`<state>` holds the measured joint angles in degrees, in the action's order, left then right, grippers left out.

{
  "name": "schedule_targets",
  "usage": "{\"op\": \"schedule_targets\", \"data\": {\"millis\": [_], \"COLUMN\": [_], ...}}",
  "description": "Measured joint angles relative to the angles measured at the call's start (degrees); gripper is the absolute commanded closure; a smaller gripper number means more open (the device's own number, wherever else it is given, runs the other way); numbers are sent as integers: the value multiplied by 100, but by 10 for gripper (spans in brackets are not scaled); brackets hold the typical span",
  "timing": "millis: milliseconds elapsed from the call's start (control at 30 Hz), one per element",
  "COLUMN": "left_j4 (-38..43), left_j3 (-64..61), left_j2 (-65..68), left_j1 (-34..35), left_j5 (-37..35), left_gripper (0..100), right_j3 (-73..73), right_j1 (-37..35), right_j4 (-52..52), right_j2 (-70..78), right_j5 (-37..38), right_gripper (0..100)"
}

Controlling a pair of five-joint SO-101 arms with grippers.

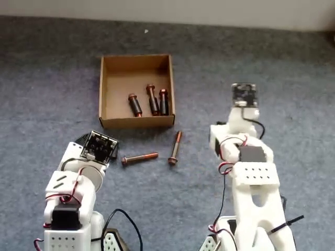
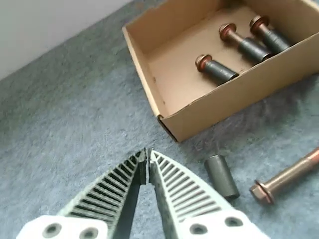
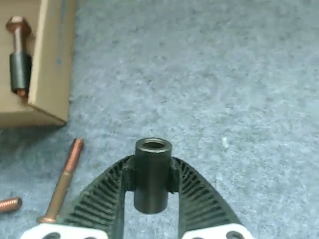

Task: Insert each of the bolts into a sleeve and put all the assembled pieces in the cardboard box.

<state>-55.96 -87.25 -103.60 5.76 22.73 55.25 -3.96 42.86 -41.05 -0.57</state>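
Note:
My right gripper (image 3: 151,165) is shut on a dark sleeve (image 3: 152,174), held upright above the carpet with its bore facing up. My left gripper (image 2: 148,160) is shut with nothing in it, well above the carpet near the cardboard box (image 2: 219,107). A loose dark sleeve (image 2: 222,177) lies beside the left gripper, and a copper bolt (image 2: 286,177) lies just past it. Two bare bolts lie in front of the box (image 1: 104,89), one crosswise (image 1: 140,158) and one pointing toward the box (image 1: 175,148). Three assembled pieces (image 1: 149,102) lie inside the box.
Grey carpet covers the whole floor. The left arm (image 1: 70,193) stands at the near left and the right arm (image 1: 246,157) at the near right, with the bolts between them. A pale wall runs along the far edge.

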Motion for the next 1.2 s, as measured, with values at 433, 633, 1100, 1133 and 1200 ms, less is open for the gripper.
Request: {"op": "schedule_targets", "data": {"millis": [433, 633, 1100, 1133, 1200], "left_j4": [-703, -703, 53, 158, 352], "left_j3": [1468, 2549, 4299, 4369, 4492], "left_j2": [1363, 3455, 7323, 7552, 7982], "left_j1": [-1424, -2136, -3086, -3112, -3165], "left_j5": [0, -149, -2356, -2541, -2840], "left_gripper": [909, 857, 811, 811, 811], "right_j3": [0, 0, 0, 0, 0], "right_j1": [466, 466, 466, 466, 466], "right_j4": [-220, -220, -220, -220, -220], "right_j2": [0, 0, 0, 0, 0], "right_j5": [-360, -360, -360, -360, -360], "right_gripper": [993, 993, 993, 993, 993]}}
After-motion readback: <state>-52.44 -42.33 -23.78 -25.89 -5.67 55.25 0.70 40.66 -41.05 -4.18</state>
